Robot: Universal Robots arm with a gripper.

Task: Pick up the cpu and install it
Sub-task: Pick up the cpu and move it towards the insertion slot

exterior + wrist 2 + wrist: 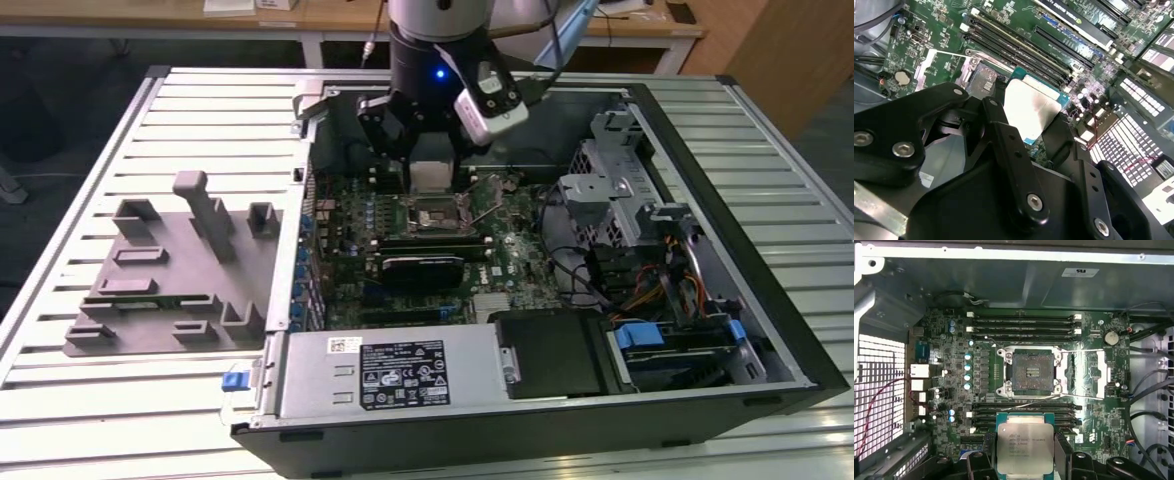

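- Black gripper (pixel 1025 452) clenched on shiny silver-grey square cpu (pixel 1025 437) — gripped at two opposite edges.
- Cpu hangs above green motherboard (pixel 1094 425) — just beside open metal-framed socket (pixel 1030 371).

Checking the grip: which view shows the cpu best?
The first wrist view: the cpu is face-on between the gripper's fingers. The second wrist view shows it slanted, partly hidden; the exterior view, a pale patch under the gripper.

Arm (pixel 434 20) grey-white, small blue light (pixel 437 73). Gripper (pixel 429 162) black, chunky links, round silver screws (pixel 1035 201). Silver-grey camera box (pixel 490 104) on side.
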